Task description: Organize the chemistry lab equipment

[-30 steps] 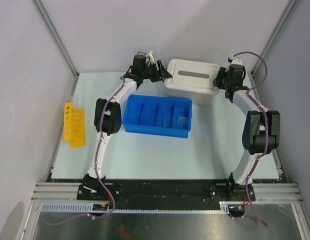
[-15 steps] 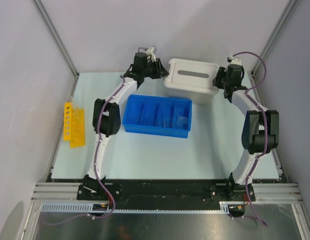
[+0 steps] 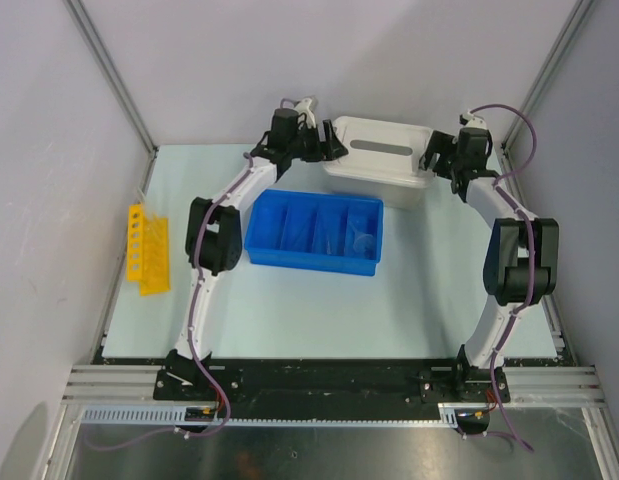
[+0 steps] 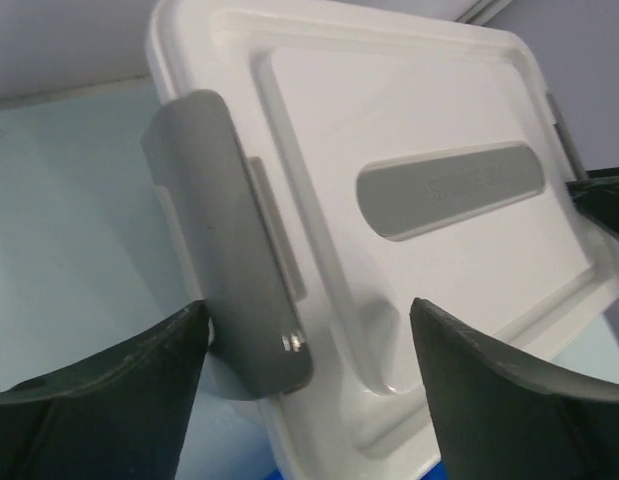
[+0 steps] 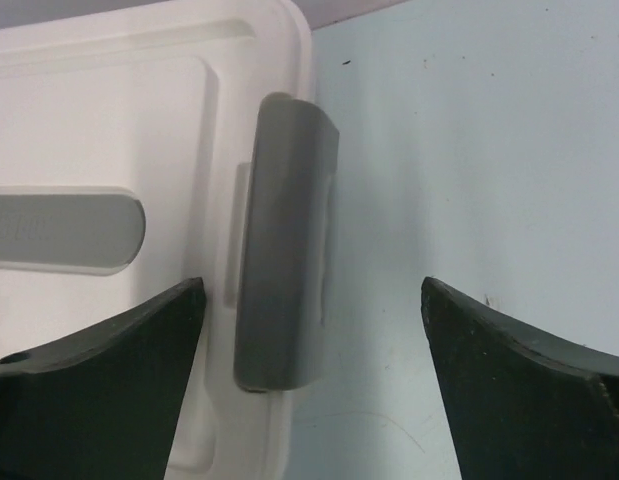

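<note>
Left on my pale green table (image 3: 319, 320), boxed by grey walls (image 3: 319, 60), lies a yellow plastic holed rack (image 3: 147, 250). The blue divided plastic tray (image 3: 311, 264) holds, I think, clear glass tubes (image 3: 319, 236). My left gripper (image 4: 309, 320) and right gripper (image 5: 314, 300) gape empty, flanking the white-lidded beige tub (image 3: 389, 131).

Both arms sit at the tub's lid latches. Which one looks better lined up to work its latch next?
Right, probably. The right gripper has its open fingers either side of its grey latch, clear of both. At the left gripper, the other latch crowds one finger, off-centre.
</note>
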`<action>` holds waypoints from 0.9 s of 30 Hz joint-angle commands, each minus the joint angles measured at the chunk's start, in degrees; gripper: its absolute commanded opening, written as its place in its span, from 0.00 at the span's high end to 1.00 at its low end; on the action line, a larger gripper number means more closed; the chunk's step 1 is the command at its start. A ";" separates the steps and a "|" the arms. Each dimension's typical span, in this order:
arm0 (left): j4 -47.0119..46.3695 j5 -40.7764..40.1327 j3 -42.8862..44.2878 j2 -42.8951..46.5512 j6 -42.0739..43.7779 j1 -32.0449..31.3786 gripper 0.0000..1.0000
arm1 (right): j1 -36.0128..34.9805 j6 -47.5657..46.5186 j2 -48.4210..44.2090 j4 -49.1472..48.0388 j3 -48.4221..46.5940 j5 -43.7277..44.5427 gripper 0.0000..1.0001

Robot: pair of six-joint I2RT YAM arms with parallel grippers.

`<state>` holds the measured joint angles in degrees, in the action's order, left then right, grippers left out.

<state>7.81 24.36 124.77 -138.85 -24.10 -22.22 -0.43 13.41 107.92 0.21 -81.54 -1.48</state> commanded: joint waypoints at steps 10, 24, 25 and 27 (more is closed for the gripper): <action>-0.60 5.18 -2.86 10.01 -2.29 1.90 0.01 | 1.84 0.43 -3.49 11.87 -6.11 -6.71 0.01; -0.38 10.66 -12.55 25.51 -0.99 3.58 0.01 | -3.34 4.29 -21.13 28.59 -6.26 -5.20 0.01; -0.41 11.48 -13.95 27.46 -0.84 3.58 0.00 | -5.24 4.05 -23.48 29.62 -5.38 -3.27 0.01; -0.42 12.83 -17.17 31.70 -0.70 3.43 0.01 | -8.81 3.74 -28.56 31.62 -3.96 -0.50 0.01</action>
<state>8.64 32.34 111.92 -117.30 -25.43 -18.57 -2.50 16.97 89.45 25.98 -86.65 -4.29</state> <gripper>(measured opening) 0.994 0.993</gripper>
